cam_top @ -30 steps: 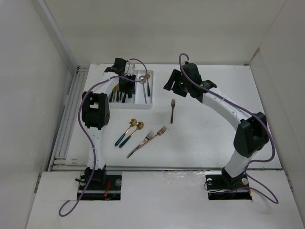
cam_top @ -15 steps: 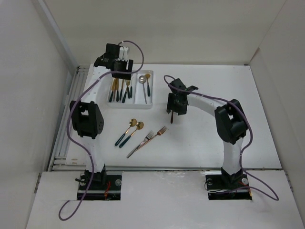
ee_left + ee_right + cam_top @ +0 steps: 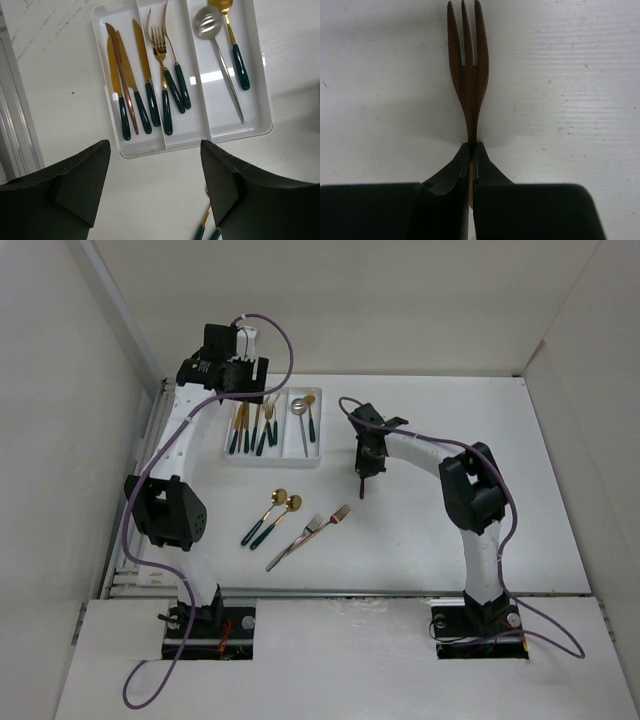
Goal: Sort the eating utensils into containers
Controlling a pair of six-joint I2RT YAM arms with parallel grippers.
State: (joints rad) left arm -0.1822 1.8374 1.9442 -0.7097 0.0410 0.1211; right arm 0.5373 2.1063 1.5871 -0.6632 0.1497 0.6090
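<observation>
The white tray [image 3: 272, 455] holds knives [image 3: 131, 85] in its left compartment and forks [image 3: 167, 82] in the middle one. The right compartment has a silver spoon [image 3: 220, 60] and a gold spoon [image 3: 235, 55]. My left gripper [image 3: 155, 148] hangs open and empty above the tray's far end, high at the back left [image 3: 240, 388]. A wooden fork [image 3: 468, 75] lies on the table right of the tray. My right gripper [image 3: 472, 148] is shut on its neck, down at the table [image 3: 365, 468]. Two spoons [image 3: 268, 520] and two forks [image 3: 312, 532] lie loose in the middle.
Grey rails [image 3: 140, 490] run along the table's left edge. White walls close in the left, back and right sides. Bare table [image 3: 470, 420] spreads right of the right arm. A green spoon handle [image 3: 205, 227] shows at the bottom of the left wrist view.
My right gripper came down over the wooden fork and shut on its neck. The left arm lifted back from the tray, its jaws now wider.
</observation>
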